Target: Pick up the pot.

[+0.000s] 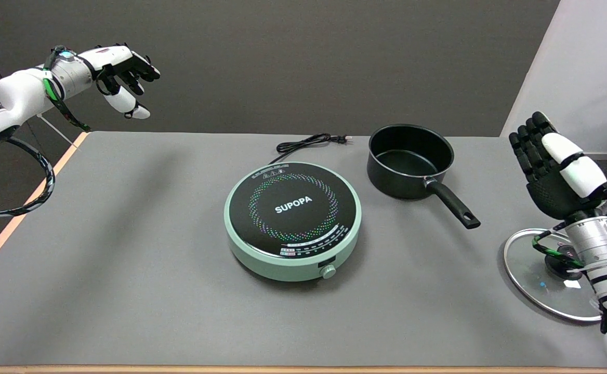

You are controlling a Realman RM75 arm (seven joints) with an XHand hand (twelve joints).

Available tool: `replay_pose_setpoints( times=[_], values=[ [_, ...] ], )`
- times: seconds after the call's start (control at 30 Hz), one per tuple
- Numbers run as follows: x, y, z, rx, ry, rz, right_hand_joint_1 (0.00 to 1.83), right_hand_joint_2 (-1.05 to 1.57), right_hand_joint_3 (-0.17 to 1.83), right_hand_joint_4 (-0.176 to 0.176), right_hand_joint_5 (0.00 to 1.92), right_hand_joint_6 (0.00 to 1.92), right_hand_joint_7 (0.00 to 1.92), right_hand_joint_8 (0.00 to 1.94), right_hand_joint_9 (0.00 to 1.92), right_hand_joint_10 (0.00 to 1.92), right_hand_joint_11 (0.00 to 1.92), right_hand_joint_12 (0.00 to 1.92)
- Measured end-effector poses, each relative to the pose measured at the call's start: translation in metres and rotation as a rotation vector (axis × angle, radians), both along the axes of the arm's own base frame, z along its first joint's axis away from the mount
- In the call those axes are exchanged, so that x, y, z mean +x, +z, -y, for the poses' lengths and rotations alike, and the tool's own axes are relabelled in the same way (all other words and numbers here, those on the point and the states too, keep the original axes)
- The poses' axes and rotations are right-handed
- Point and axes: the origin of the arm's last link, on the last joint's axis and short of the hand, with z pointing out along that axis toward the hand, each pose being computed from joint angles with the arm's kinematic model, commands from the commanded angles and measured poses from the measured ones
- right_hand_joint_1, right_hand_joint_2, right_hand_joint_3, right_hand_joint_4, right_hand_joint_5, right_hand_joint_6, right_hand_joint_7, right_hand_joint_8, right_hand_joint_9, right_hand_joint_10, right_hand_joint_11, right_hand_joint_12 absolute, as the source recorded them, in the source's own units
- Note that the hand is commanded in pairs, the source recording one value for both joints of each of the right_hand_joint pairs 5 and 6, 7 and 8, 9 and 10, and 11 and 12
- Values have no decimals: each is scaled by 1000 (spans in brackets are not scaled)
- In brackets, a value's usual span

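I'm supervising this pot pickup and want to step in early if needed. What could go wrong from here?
The robot hand is open, off to the right of the pot. Its forearm hangs above the glass lid, so lowering carelessly may knock it. The pot's handle is thin and slanted, so a grasp near its tip could let the pot tilt. The cooker sits close beside the pot.
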Motion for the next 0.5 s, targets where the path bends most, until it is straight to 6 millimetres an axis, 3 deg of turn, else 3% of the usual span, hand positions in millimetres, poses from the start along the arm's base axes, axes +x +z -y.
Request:
replay_pose_setpoints(
  times=[0.3, 0.5],
  values=[
    [0, 10, -5, -53, -58, -169, 982, 798, 577, -176, 110, 110, 110, 110, 110, 110, 110, 110],
    [4, 11, -8, -131, -92, -355, 1140, 329, 860, -176, 214, 214, 214, 214, 214, 214, 214, 214]
  ],
)
